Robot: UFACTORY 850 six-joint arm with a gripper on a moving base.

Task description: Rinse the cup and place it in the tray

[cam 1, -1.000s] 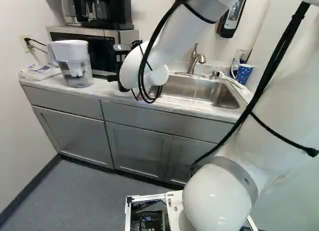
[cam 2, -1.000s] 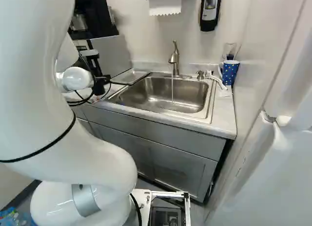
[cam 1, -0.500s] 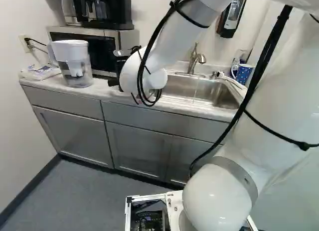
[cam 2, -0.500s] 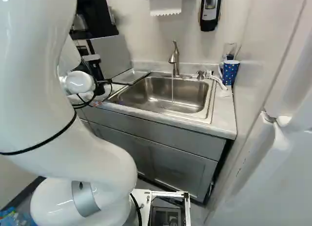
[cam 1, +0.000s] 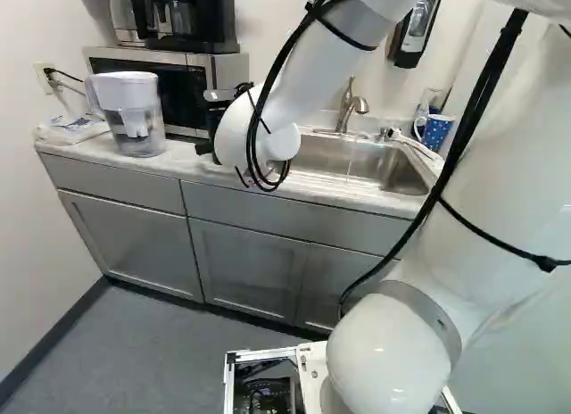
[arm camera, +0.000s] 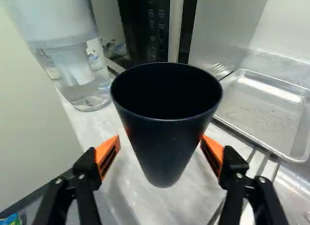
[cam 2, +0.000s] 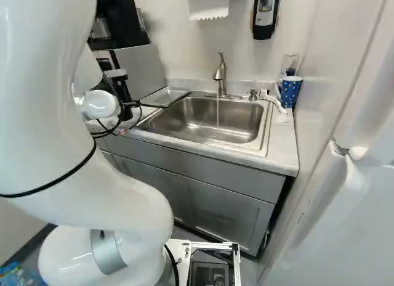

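The end effector stands open around the cup, near the counter's front edge. The tray lies beside the sink.

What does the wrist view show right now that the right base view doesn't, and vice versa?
Only the wrist view: the pitcher and the microwave's control panel. The dark cup, between the fingers of the gripper, is plain only there.
Only the right base view: the faucet with water running, the blue patterned mug and the paper towel.
Both: the metal tray, the countertop and part of the sink.
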